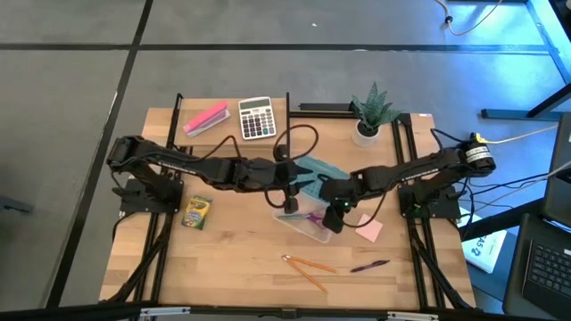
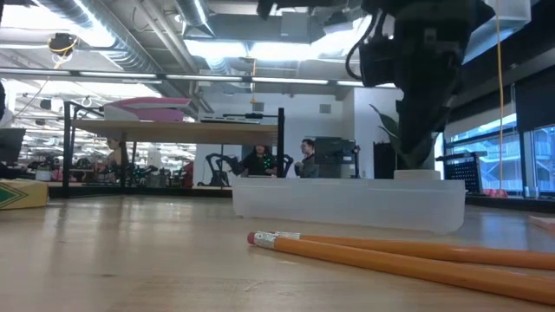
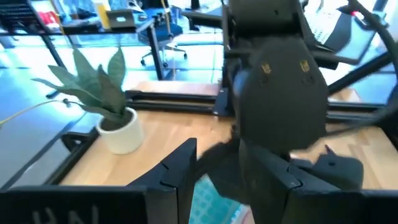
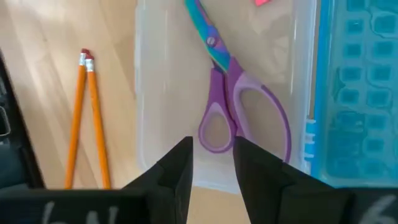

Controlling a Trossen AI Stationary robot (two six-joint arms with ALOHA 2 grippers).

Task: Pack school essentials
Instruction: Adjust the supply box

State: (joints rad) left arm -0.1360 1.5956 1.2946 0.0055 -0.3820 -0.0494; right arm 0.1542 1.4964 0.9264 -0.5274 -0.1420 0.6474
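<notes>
Right gripper (image 4: 211,171): fingers slightly parted, holding nothing, poised above the clear plastic case (image 4: 161,93). Purple-handled scissors (image 4: 239,115) lie inside the case, just ahead of the fingertips. Two orange pencils (image 4: 90,121) lie on the table (image 4: 37,74) beside the case.

Left gripper (image 3: 233,180): fingers slightly parted, grasping nothing; potted plant (image 3: 109,102) beyond them.

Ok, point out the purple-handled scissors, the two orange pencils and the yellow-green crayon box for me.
purple-handled scissors (image 4: 239,99): right wrist view, on the purple handle just below the pivot.
two orange pencils (image 4: 87,124): right wrist view, on the orange shafts, midway.
yellow-green crayon box (image 1: 195,212): high view, on the middle of its printed top face.
</notes>
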